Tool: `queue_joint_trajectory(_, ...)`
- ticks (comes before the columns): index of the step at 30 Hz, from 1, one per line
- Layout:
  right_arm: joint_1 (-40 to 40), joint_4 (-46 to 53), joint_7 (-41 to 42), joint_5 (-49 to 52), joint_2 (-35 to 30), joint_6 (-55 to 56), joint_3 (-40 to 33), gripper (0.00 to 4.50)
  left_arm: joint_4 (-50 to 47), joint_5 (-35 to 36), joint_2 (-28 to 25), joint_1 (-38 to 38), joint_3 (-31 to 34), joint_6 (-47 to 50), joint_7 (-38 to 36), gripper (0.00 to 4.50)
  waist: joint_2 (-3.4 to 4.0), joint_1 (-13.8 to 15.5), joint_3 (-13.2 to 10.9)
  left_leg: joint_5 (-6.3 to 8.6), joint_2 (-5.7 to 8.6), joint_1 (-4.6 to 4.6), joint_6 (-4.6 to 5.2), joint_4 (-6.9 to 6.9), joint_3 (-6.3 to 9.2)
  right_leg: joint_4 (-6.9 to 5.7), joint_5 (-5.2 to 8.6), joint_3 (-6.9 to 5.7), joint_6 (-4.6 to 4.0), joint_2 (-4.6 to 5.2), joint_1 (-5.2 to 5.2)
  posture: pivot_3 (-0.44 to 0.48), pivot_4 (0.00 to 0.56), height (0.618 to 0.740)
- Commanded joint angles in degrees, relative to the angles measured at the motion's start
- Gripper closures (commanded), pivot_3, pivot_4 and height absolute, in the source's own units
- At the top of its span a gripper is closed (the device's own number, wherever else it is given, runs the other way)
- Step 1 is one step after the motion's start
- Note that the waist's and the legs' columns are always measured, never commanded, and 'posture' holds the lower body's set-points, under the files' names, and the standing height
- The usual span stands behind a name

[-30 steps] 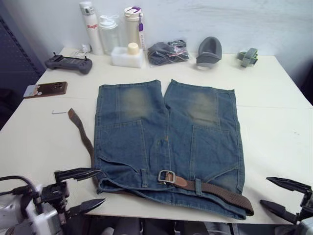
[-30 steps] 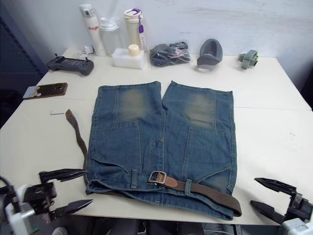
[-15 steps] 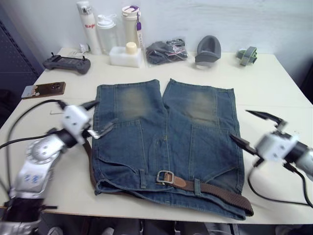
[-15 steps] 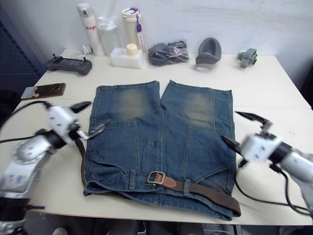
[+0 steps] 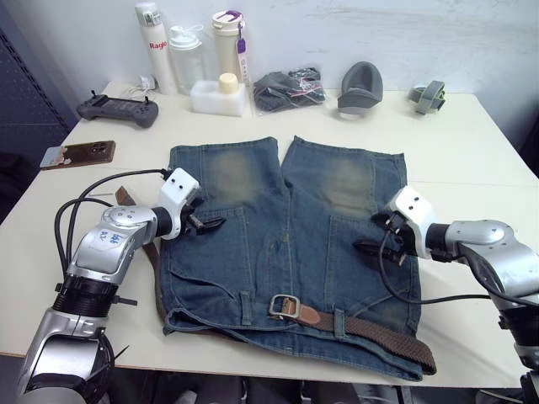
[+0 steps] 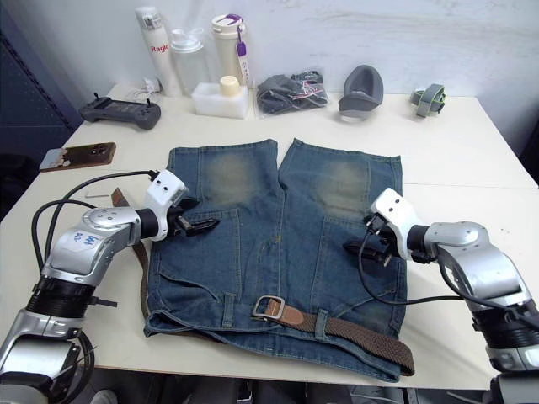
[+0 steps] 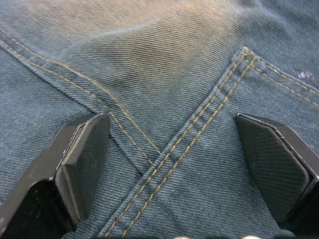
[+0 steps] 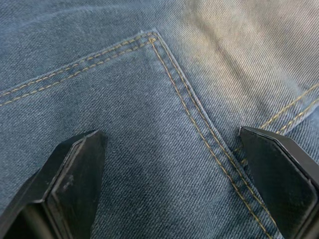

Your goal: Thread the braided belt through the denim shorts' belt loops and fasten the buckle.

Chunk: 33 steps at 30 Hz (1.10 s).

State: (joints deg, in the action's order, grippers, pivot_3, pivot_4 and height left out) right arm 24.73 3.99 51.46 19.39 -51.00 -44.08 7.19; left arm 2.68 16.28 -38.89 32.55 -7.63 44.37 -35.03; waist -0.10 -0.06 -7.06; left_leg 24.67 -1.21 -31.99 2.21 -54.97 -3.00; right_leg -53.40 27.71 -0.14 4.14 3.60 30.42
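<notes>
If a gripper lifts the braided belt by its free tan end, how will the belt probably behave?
The braided belt is probably floppy: it curves around the shorts' waist corner and bends beside the left leg. It likely drags rather than lifts free, since it passes under the belt loops of the denim shorts. The metal buckle end probably feels heavier.

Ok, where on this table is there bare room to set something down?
Bare table lies right of the denim shorts, and between the shorts' hems and the back row. Left is tighter: the phone, braided belt and left gripper's cable. Bottles and clutter crowd the back edge.
</notes>
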Motion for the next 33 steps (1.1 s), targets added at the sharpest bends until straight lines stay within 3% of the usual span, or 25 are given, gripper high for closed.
queue_joint_trajectory(1,-3.1,-2.5,2.1,-0.6,-0.4,-9.9,6.3,1.26,-1.7,1.5,1.4,-3.6,-1.7,6.0,-2.1,0.86,-0.1,0.2,0.6,0.03,0.0,0.01,0.02,0.01,0.02,0.0,0.01,0.0,-0.02,0.0,-0.01,0.0,0.15,0.656)
queue_joint_trajectory(3,-3.0,-3.2,1.5,1.4,1.3,-14.4,4.8,1.96,-3.3,2.1,1.9,-4.5,-1.1,7.5,-2.1,1.56,-0.25,0.3,0.9,0.09,0.0,0.05,0.01,0.02,0.11,0.06,0.06,-0.02,-0.11,0.03,-0.09,0.0,0.15,0.656)
queue_joint_trajectory(5,-3.0,-3.1,1.3,2.2,1.9,-16.3,4.1,2.91,-4.1,1.9,2.1,-5.0,-0.6,7.9,-1.9,2.54,-0.35,0.5,1.0,0.23,0.0,0.4,0.0,0.1,0.19,0.2,0.17,-0.06,-0.32,0.04,-0.52,0.0,0.15,0.656)
queue_joint_trajectory(7,-3.5,-1.6,1.5,1.7,1.6,-15.6,4.1,3.78,-4.8,1.8,2.3,-5.4,0.2,8.2,-1.6,3.37,-0.49,0.7,1.3,0.35,0.01,0.84,-0.06,0.48,0.2,0.68,0.61,-0.1,-1.16,0.05,-1.0,0.0,0.15,0.656)
queue_joint_trajectory(9,-3.5,1.5,2.1,2.8,1.8,-13.0,1.8,4.46,-6.0,1.8,3.0,-5.5,1.9,7.2,-0.8,4.13,-0.66,0.9,1.5,0.34,0.05,0.86,-0.06,0.77,0.2,0.94,0.55,-0.1,-1.05,0.07,-1.02,0.0,0.15,0.656)
queue_joint_trajectory(10,-3.2,2.9,2.6,2.6,1.7,-9.3,0.5,4.5,-6.6,2.1,3.6,-5.3,3.1,6.2,-0.5,4.46,-0.67,1.0,1.5,0.35,0.05,0.86,-0.06,0.79,0.2,0.95,0.5,-0.1,-0.96,0.07,-1.02,0.0,0.15,0.656)
queue_joint_trajectory(13,-0.7,3.3,1.3,-2.9,0.5,2.4,-0.9,4.5,-7.9,3.2,6.1,-3.1,7.0,4.3,0.9,4.49,-0.41,1.2,1.2,0.34,0.05,0.78,-0.06,0.84,0.2,1.02,0.36,-0.1,-0.69,0.07,-0.96,0.0,0.15,0.656)
queue_joint_trajectory(17,8.0,-1.7,1.4,-8.4,-1.4,6.5,1.0,4.5,-3.9,2.3,7.7,3.3,9.9,8.1,4.1,4.49,-0.02,0.8,-0.4,0.08,0.09,0.65,-0.07,0.83,0.15,1.01,0.13,-0.05,-0.26,0.09,-0.8,0.0,0.15,0.656)
queue_joint_trajectory(18,12.6,-4.1,1.9,-8.6,-1.0,5.8,1.2,4.5,-0.8,2.1,8.0,6.9,10.9,8.3,5.1,4.49,0.08,0.7,-0.7,-0.04,0.11,0.57,-0.07,0.83,0.15,1.0,-0.12,-0.05,0.19,0.09,-0.71,0.0,0.15,0.656)
queue_joint_trajectory(21,22.0,-11.0,2.9,-10.3,1.0,6.1,2.9,4.5,7.2,1.5,8.7,15.1,12.0,6.9,5.9,4.49,0.2,0.3,-1.2,-0.26,0.24,-0.02,-0.16,0.83,0.14,0.77,-0.19,-0.03,0.27,0.15,0.01,0.0,0.15,0.656)
queue_joint_trajectory(26,28.1,-22.6,1.3,-15.5,5.0,11.1,5.9,4.5,19.6,-2.1,10.0,23.2,11.1,-2.6,7.6,4.49,0.09,-0.1,-1.2,-0.69,0.32,-0.22,-0.59,1.23,0.15,0.74,-0.18,-0.12,0.25,0.16,0.31,0.0,0.15,0.656)
queue_joint_trajectory(30,23.3,-21.1,5.8,-16.3,5.5,9.4,9.4,4.5,17.8,-1.2,10.8,20.5,7.3,-0.3,1.9,4.49,0.09,-0.1,-1.2,-0.6,0.46,-0.25,-0.43,1.38,0.14,0.77,-0.18,-0.12,0.25,0.3,0.34,0.0,0.15,0.656)
queue_joint_trajectory(33,22.0,-25.7,3.8,-17.5,7.8,12.0,8.6,4.5,14.6,-1.7,11.8,14.8,4.1,0.0,-0.2,4.49,0.0,-0.2,-1.1,-0.56,0.66,-0.13,-0.35,1.58,0.14,0.75,-0.18,-0.12,0.25,0.51,0.3,0.0,0.15,0.656)
